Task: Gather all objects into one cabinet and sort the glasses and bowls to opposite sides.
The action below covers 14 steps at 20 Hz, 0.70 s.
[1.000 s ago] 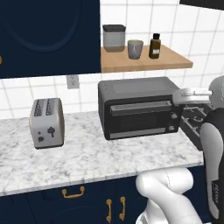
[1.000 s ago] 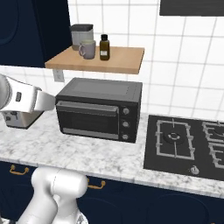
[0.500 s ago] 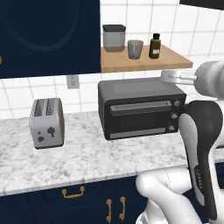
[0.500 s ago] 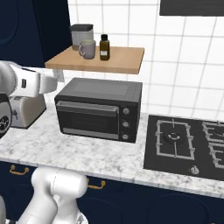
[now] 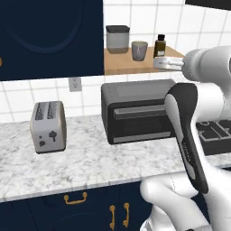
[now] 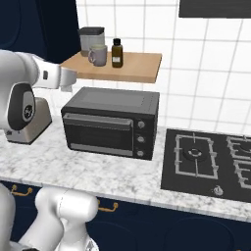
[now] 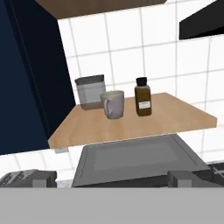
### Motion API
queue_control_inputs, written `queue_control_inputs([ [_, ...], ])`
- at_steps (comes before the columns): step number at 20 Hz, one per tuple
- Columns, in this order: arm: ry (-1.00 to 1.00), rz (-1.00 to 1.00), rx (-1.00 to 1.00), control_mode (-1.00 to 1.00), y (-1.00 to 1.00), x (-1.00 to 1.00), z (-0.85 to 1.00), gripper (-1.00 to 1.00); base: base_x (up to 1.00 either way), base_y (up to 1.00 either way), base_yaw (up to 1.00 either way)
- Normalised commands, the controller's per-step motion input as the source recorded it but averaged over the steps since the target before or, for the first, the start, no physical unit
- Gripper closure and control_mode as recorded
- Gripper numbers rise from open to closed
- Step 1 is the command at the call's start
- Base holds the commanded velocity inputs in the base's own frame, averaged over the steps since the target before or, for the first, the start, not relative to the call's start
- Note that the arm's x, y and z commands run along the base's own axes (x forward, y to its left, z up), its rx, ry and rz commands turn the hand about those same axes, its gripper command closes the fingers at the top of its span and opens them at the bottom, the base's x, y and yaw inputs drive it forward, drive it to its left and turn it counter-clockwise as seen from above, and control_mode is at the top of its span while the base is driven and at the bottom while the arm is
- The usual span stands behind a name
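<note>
Your arm is lifted high, and the pincer (image 7: 112,179) is level with the wooden shelf (image 7: 175,116) on the tiled wall. That looks like a good spot to reach forward from. In the hand view the two dark tips sit far apart at the bottom, so the pincer is spread wide and has nothing in it.

The grey-beige cup (image 7: 113,104) is the thing you want here. It stands upright on the shelf, between the grey lidded canister (image 7: 90,92) and the brown bottle (image 7: 142,96). It sits just in front of the canister and near the bottle, but I cannot tell if it touches either one. You need to come in straight so you do not bump its two neighbours.

The cup is small and round, dull grey, with its open top facing up. It has a little handle on one side, seen in the hand view. It looks empty, though you cannot see all the way in.

The dark navy cabinet (image 5: 49,36) hangs right beside the shelf, and its door looks closed. Below the shelf, the black oven (image 6: 110,120) and the toaster (image 5: 48,126) stand on the marble worktop (image 5: 90,164), out of your way.
</note>
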Motion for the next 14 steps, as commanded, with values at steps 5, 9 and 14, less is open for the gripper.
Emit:
queue_control_inputs([
  [5, -0.01, 0.00, 0.00, -1.00, 0.00, 0.79, 0.00, -1.00, 0.00, 0.00, 0.00],
  [9, 0.00, 0.00, 0.00, -1.00, 0.00, 0.95, 0.00, -1.00, 0.00, 0.00, 0.00],
  [14, -0.04, 0.00, -0.06, -1.00, 0.07, 0.52, -0.18, -1.00, 0.00, 0.00, 0.00],
])
